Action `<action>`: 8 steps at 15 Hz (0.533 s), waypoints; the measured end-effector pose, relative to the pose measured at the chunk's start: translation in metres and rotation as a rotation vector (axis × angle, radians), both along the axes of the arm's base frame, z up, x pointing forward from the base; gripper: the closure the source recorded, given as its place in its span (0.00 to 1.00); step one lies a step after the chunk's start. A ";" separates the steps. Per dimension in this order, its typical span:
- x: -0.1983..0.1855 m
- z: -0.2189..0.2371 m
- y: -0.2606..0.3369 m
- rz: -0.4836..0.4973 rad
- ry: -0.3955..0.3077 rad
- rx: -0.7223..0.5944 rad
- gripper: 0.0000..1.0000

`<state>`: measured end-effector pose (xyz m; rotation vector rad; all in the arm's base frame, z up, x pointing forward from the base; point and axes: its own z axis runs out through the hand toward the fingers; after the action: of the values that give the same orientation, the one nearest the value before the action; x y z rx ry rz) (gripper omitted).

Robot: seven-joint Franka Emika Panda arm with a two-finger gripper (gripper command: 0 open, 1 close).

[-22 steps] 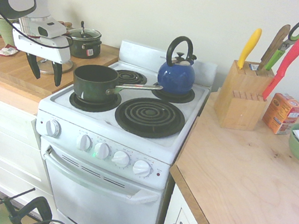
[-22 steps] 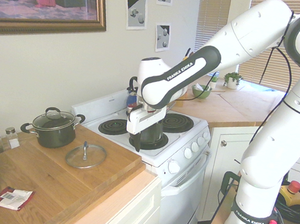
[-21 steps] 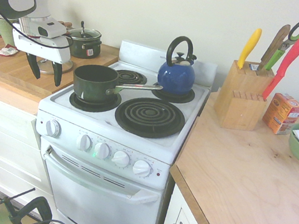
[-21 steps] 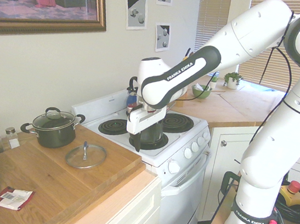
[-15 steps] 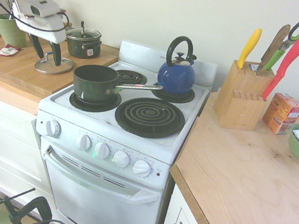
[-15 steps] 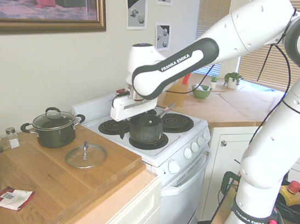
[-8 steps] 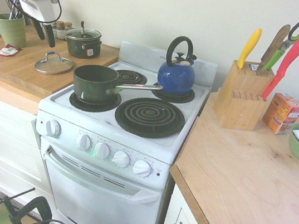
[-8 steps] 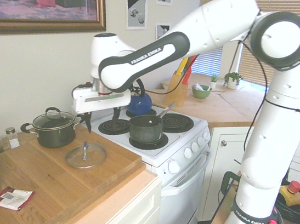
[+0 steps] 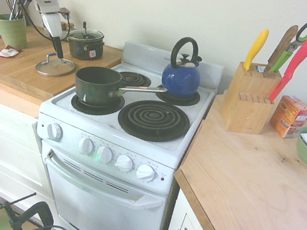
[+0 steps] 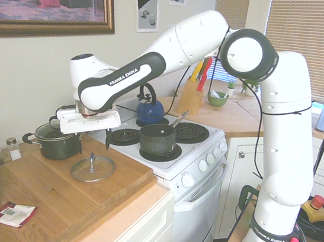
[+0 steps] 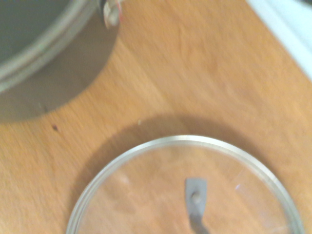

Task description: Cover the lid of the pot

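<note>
Hovering my hand (image 10: 95, 140) over the glass lid (image 10: 92, 168), fingers apart, gripping nothing. Lid's lying flat on the wooden table (image 10: 51, 193); the green saucepan (image 9: 98, 84) is sitting uncovered on the stove's front burner.

The arm swings away from the stove front, where its gripper (image 10: 95, 140) hung beside the pot (image 9: 97, 85) a moment ago, and now reaches over the wooden counter (image 10: 51, 193). The gripper sits above the glass lid (image 10: 92, 168), near the small two-handled pot (image 10: 56, 138), pointing downward instead of hanging by the stove's edge.
</note>
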<state>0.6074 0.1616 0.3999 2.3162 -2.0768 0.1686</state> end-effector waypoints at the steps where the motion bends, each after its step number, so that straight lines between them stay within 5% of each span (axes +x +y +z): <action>1: -0.001 -0.001 0.004 0.001 0.010 0.003 0.00; 3: -0.005 -0.002 0.012 0.005 0.031 0.008 0.00; 4: -0.006 -0.003 0.012 0.001 0.046 0.011 1.00; 8: -0.004 -0.020 0.011 -0.004 0.100 0.027 1.00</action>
<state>0.6038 0.1729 0.3801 2.2836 -2.0489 0.0243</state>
